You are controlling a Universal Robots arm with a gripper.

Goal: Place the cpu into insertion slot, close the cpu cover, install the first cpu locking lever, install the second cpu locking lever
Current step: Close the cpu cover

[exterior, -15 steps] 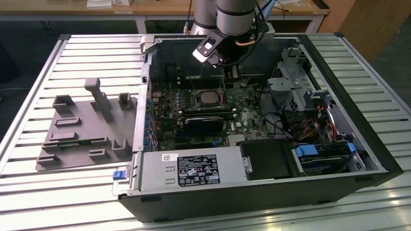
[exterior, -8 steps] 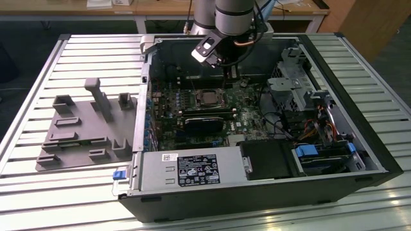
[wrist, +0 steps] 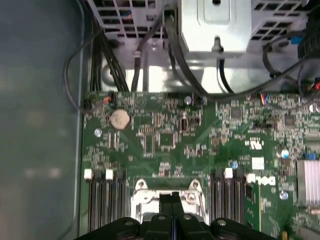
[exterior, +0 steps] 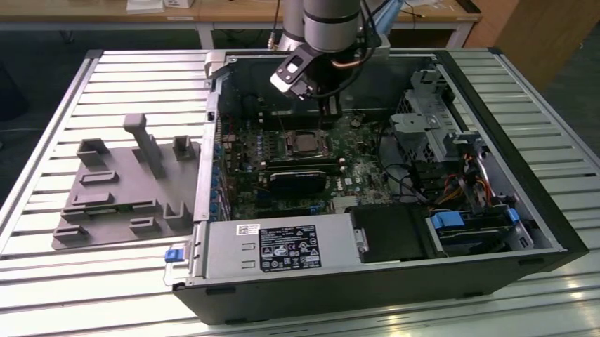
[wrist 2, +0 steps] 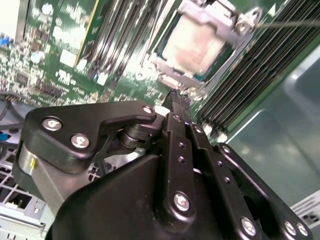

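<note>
The cpu (wrist 2: 196,44), a pale silver square, lies in the insertion slot (exterior: 305,142) on the green board. The cpu cover (wrist 2: 210,12), a thin silver frame, lies flat around it. A thin metal locking lever (wrist 2: 290,22) runs out from one corner of the socket. In the exterior view my gripper (exterior: 324,107) hangs just behind the socket, inside the open case. In both wrist views its black fingers (wrist: 167,205) are pressed together, shut, with nothing visible between them. The gripper (wrist 2: 175,97) tips sit close to the socket's edge, and the fingers hide part of the cover (wrist: 145,197).
Black memory slots (wrist: 105,200) flank the socket. A black heatsink block (exterior: 295,182) lies in front of it, and a power supply (exterior: 277,249) lies nearer still. Cables (wrist: 175,60) and a drive cage (exterior: 422,133) fill the exterior view's right. A grey fixture plate (exterior: 122,189) lies outside the case.
</note>
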